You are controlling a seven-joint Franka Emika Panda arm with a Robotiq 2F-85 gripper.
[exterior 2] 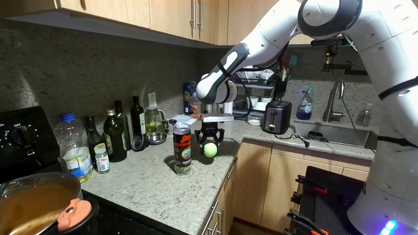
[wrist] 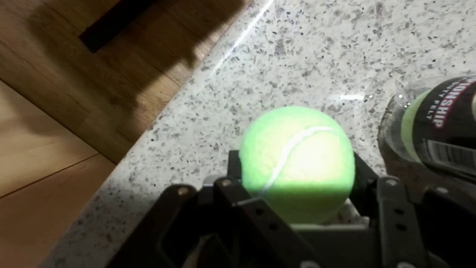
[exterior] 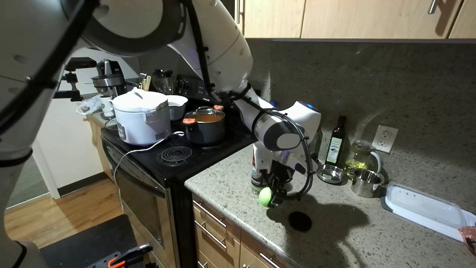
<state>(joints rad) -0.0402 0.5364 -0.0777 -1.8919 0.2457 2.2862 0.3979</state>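
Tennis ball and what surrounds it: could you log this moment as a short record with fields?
Held: tennis ball
Grip: end effector closed on it
Nearby: ball can, upright on the countertop
Inside can: another ball, visible near its base
Glassware: dark bottle beside a pitcher
On stove: white cooker, orange-handled pot
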